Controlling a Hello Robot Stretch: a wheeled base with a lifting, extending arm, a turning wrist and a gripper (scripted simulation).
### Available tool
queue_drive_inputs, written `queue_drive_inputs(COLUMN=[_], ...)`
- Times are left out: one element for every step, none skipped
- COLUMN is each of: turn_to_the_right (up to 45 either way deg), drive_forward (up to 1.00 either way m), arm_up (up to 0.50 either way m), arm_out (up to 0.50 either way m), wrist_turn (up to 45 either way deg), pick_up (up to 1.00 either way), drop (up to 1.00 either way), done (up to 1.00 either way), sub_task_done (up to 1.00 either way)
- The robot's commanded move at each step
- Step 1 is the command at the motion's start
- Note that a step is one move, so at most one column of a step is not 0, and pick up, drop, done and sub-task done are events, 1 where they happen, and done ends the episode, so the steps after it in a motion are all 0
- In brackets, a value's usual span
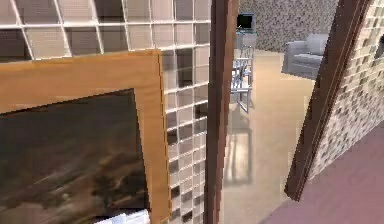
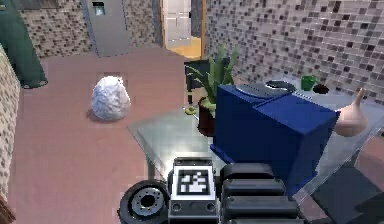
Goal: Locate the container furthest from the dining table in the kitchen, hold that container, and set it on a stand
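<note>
Driving forward risks striking the framed picture (image 1: 75,140) and door frame (image 1: 218,100) close at centre-left; whether the gripper (image 2: 148,203) fingers are spread cannot be told.

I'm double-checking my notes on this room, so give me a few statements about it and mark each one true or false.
1. The blue box stands on the glass table. True.
2. The potted plant stands on the floor. False: it stands on the glass table, next to the blue box.
3. A white crumpled lump lies on the floor. True.
4. The armchair beyond the doorway is red. False: it is grey.
5. The framed picture hangs on a tiled wall. True.
</note>
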Motion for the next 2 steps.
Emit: queue_drive_inputs(turn_to_the_right=[30.0, 0.0], drive_forward=[0.0, 0.8], arm_up=[0.0, 0.0], arm_out=[0.0, 0.0], wrist_turn=[0.0, 0.0], pick_up=[0.0, 0.0], drop=[0.0, 0.0], done=[0.0, 0.0], sub_task_done=[0.0, 0.0])
